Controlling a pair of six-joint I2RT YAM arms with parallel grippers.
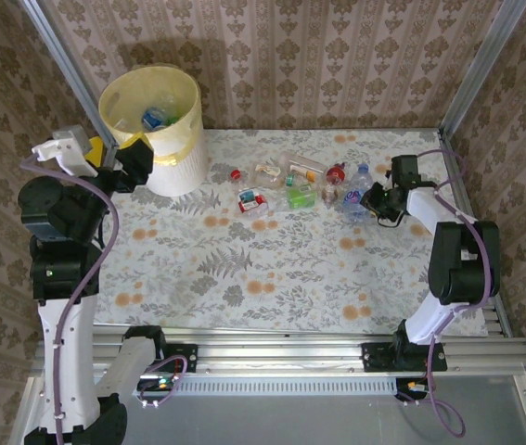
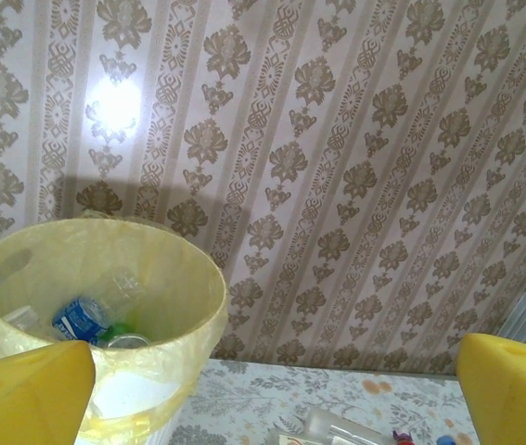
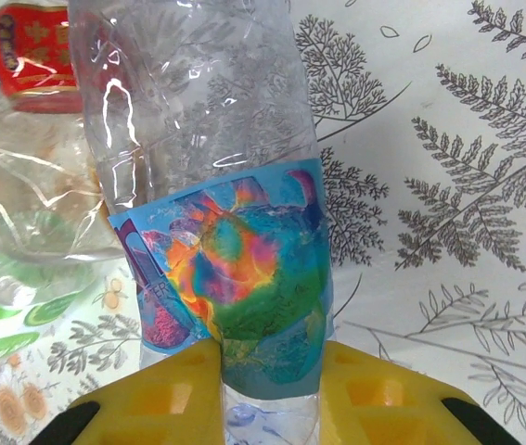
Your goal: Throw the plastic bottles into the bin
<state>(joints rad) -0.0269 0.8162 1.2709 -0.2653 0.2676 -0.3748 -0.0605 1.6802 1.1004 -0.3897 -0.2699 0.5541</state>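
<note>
Grasping is judged the step in hand: a clear blue-labelled bottle [image 3: 230, 278] is pinched between the yellow fingers [image 3: 165, 389] of the right gripper [image 3: 267, 394], at the right end of the plastic bottles [image 1: 290, 185] strewn on the table [image 1: 244, 278]. Farther off, the left gripper [image 1: 125, 158] is held wide open and empty just beside the bin [image 1: 177, 162], where some bottles are already seen. Next, a lift clear of the neighbours and a carry leftward over the rim is called for.

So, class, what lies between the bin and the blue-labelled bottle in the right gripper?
In the top external view, a row of crushed bottles lies on the table between the bin and the blue-labelled bottle.
</note>
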